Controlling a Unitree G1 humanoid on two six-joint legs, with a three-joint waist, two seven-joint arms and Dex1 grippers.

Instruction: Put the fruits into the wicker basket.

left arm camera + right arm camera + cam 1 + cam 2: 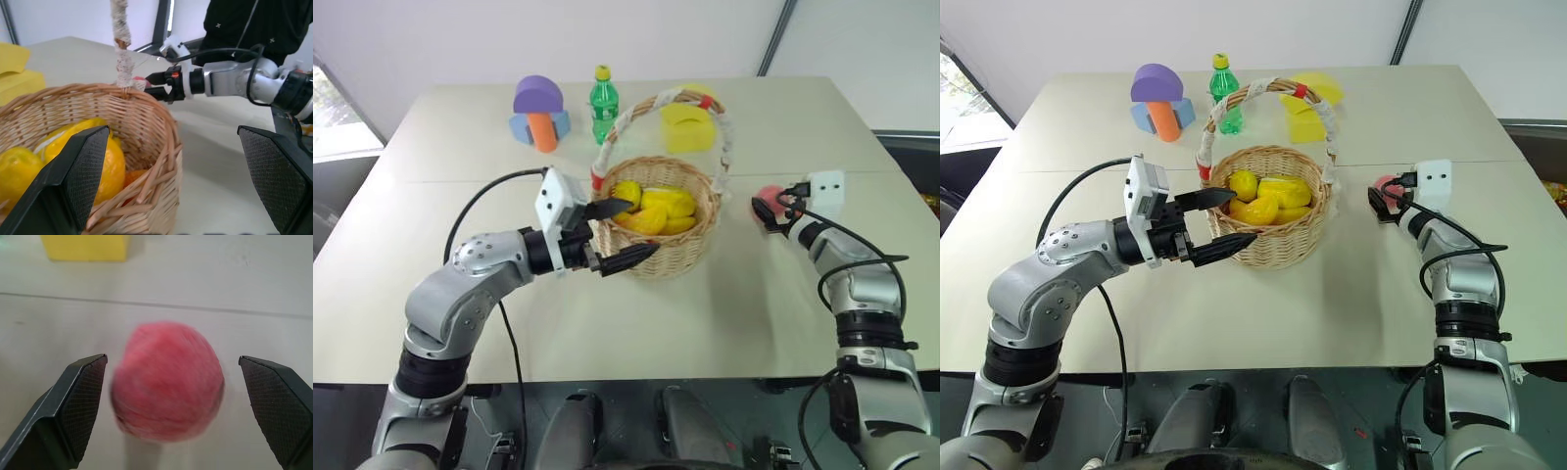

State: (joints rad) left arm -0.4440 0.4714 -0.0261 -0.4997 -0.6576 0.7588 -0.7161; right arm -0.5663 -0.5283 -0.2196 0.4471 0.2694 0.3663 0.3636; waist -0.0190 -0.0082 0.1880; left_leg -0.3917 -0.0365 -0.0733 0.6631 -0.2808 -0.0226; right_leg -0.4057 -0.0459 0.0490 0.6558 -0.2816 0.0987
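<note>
Pink peach (pixel 167 382) sits between my right gripper's (pixel 171 396) spread jaws; beside the wicker basket (pixel 658 257), my left gripper's (pixel 625 235) jaws spread, peach half-hidden.

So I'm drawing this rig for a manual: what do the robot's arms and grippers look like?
Both arms are silver-grey metal with black joint bands and loose black cables. The left gripper and right gripper each have two black tapered fingers with cross-hatched pads. A white box sits at each wrist, and the right gripper carries a small red mark.
</note>
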